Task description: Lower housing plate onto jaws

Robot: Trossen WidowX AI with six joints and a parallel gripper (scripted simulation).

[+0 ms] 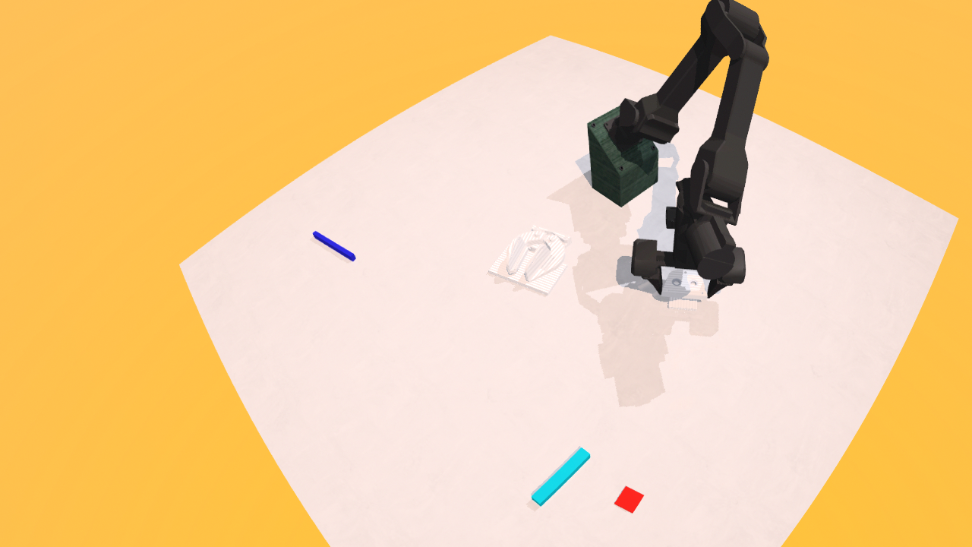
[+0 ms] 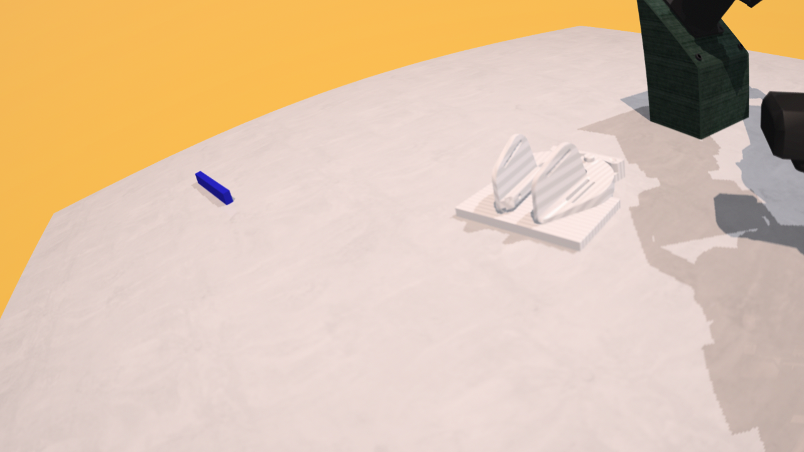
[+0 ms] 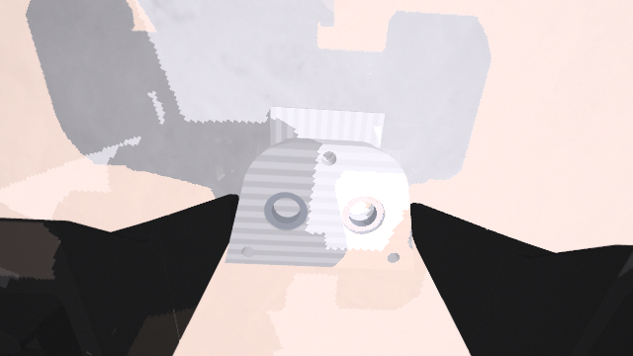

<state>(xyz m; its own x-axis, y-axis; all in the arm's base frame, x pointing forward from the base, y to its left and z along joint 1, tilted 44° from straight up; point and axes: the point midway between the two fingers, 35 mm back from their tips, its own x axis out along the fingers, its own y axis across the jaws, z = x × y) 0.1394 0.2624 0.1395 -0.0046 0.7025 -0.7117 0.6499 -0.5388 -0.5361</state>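
Observation:
The white housing plate [image 1: 685, 284] [image 3: 297, 247] has two large ringed holes and lies between the fingers, apart from the base. A ribbed white strip [image 1: 683, 305] [image 3: 326, 124] shows past its rounded edge. My gripper [image 1: 684, 295] [image 3: 324, 208] is wide open, one fingertip close beside each side edge of the plate. Whether they press on it is not clear. The white base [image 1: 547, 289] [image 2: 578, 230] carries two upright jaws, one jaw [image 1: 518, 254] [image 2: 514, 168] beside the other jaw [image 1: 545, 261] [image 2: 559, 179]. The exterior view does not show the plate.
The dark green arm mount [image 1: 622, 180] [image 2: 674, 90] stands behind the base and plate. A blue bar [image 1: 333, 246] [image 2: 214, 188] lies at the left. A cyan bar [image 1: 560, 475] and a red square [image 1: 629, 499] lie at the front.

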